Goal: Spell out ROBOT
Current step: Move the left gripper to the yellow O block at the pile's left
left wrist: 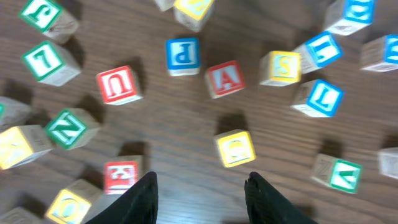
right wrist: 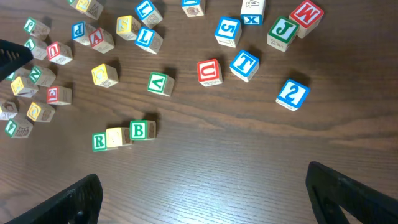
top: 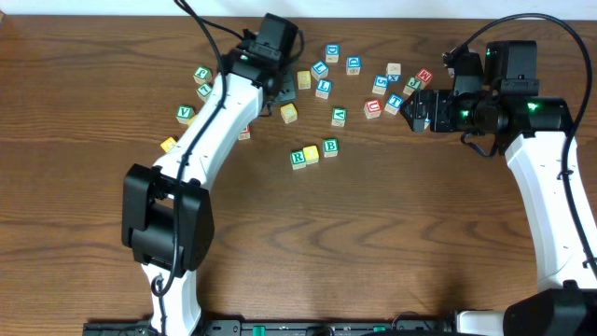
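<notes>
A short row stands mid-table: the green-framed R cube [top: 298, 158] [right wrist: 99, 141], a yellow-faced cube [top: 312, 154] [right wrist: 114, 137] and the green-framed B cube [top: 330, 147] [right wrist: 139, 130], side by side with a small gap before the B. Another yellow-faced cube [top: 289, 113] [left wrist: 236, 148] [right wrist: 104, 74] sits loose, just ahead of my left gripper [top: 284, 95] [left wrist: 200, 177], which hangs open and empty above the wood. The blue-framed T cube [top: 395, 101] [right wrist: 245, 64] lies close in front of my right gripper [top: 417, 110] [right wrist: 202, 174], open wide with nothing between its fingers.
Several other letter cubes are scattered across the far half of the table: a red U [left wrist: 118, 84], a red A [left wrist: 224, 78], a blue P [left wrist: 183, 55], a green V [right wrist: 160, 83], a blue 2 [right wrist: 291, 93]. More cubes lie left of the left arm [top: 187, 114].
</notes>
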{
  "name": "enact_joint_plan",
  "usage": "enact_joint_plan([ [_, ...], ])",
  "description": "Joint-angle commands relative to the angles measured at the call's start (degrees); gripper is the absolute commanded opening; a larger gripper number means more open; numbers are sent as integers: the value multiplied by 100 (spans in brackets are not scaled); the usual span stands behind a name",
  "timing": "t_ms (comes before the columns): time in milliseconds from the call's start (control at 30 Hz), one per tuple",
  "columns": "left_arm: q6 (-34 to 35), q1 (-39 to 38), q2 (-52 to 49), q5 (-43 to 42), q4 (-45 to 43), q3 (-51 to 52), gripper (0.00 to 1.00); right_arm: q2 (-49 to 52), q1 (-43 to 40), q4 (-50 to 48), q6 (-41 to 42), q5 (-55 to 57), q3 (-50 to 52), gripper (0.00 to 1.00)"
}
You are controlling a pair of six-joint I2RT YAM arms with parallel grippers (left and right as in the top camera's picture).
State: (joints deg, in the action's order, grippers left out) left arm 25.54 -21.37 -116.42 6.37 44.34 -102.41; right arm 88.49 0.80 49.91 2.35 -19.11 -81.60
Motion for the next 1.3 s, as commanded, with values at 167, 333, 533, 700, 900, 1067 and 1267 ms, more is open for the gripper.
enact_joint_plan([
  [167,-955,365,4,74,619,-94,45,2,-72,7,-28,-35,-116,99],
  [333,-1729,538,4,72,1091,-94,45,2,-72,7,-28,-35,-116,99],
  [533,-2409,643,4,74,1488,-94,45,2,-72,7,-28,-35,-116,99],
  [700,-2518,669,4,74,1502,-94,45,2,-72,7,-28,-35,-116,99],
  [900,-2664,723,4,74,1491,-13,45,2,-72,7,-28,-35,-116,99],
  [1067,-2900,850,-7,70,1451,125,46,2,-72,7,-28,-35,-116,99],
  [1267,-3432,1075,-9,-597,1161,420,50,2,-72,7,-28,-35,-116,99],
])
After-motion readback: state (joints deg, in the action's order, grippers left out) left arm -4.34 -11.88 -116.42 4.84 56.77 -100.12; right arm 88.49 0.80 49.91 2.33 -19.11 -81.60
